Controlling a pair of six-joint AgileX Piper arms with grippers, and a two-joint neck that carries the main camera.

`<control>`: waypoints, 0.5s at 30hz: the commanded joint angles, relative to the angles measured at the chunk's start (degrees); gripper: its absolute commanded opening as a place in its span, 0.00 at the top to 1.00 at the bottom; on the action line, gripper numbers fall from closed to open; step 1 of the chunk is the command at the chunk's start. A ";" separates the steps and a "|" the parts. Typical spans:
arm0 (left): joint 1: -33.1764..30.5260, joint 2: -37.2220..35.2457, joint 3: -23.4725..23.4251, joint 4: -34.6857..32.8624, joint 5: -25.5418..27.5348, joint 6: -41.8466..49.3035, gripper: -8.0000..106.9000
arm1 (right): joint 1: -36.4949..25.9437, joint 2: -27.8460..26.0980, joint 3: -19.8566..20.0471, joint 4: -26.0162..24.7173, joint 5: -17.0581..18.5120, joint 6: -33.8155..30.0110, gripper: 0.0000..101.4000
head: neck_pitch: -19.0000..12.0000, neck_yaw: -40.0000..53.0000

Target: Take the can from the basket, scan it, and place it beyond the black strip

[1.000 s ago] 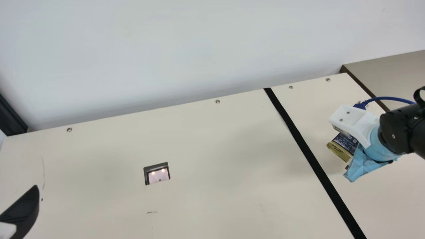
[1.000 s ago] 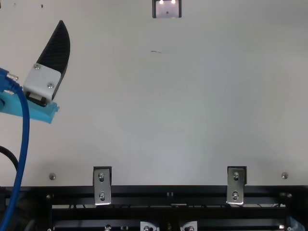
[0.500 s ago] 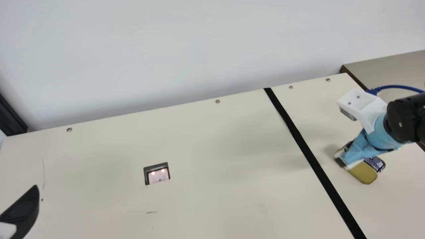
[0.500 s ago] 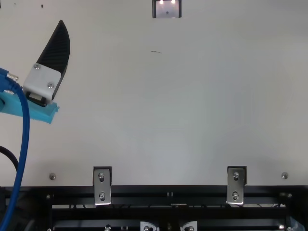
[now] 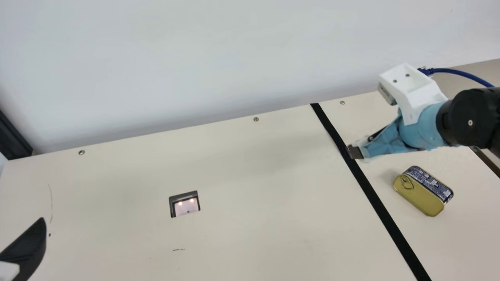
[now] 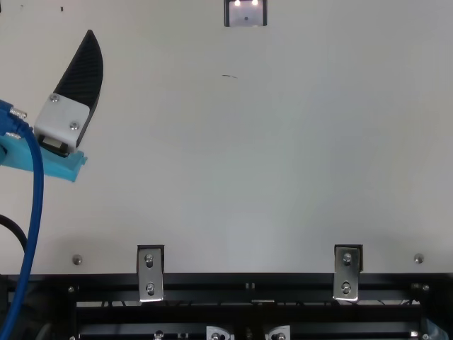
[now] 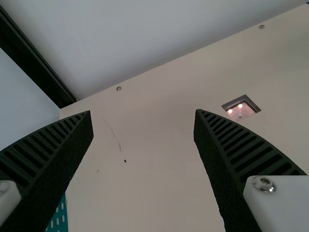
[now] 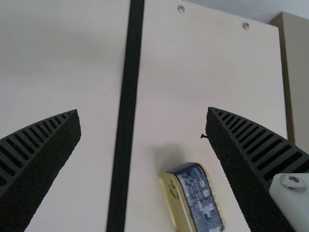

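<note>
Placing looks basically done, so the step in hand is prob. just getting the R gripper away clean. The can sits on the table beyond the black strip, apart from it, betw. the strip and the table's right edge, nearer that edge than the far right corner is to it — no wait needed on pos., it's fully past the line. It seems to be on its narrow long side, label up, ring-pull face turned toward the strip. R gripper's fingers are wide apart w/ nothing betw. them, raised off the table; in the main view the tips overlap the strip. L gripper is also spread, nothing held, over the table's left part. To do it well: keep R fingers wide, gain height first, then swing back — don't sweep low across the can, b/c on its side it could rock or tip if a fingertip clips it. Leave the can as is; nudging it for neatness risks pushing it toward the edge. Keep the cable slack too. Can't confirm the scan from here; the scanner window is lit, that's all.
</note>
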 commanded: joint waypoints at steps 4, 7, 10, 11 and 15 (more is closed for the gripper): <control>0.00 0.00 0.00 0.00 0.00 0.00 0.15 | 3.86 -1.78 1.28 2.88 -2.15 2.45 0.00 | -1.95 3.87; 0.00 0.00 0.00 0.00 0.00 0.00 0.15 | 6.35 -3.08 2.34 4.65 -3.20 3.46 0.00 | -1.98 7.12; 0.00 0.00 0.00 0.00 0.00 0.00 0.15 | 8.73 -4.45 3.46 5.97 -4.19 4.37 0.00 | -2.07 10.34; 0.00 0.00 0.00 0.00 0.00 0.00 0.15 | 9.48 -4.91 3.82 6.39 -4.50 4.66 0.00 | -2.10 11.33; 0.00 0.00 0.00 0.00 0.00 0.00 0.15 | 12.31 -6.77 5.13 7.93 -5.50 5.91 0.00 | -2.05 14.77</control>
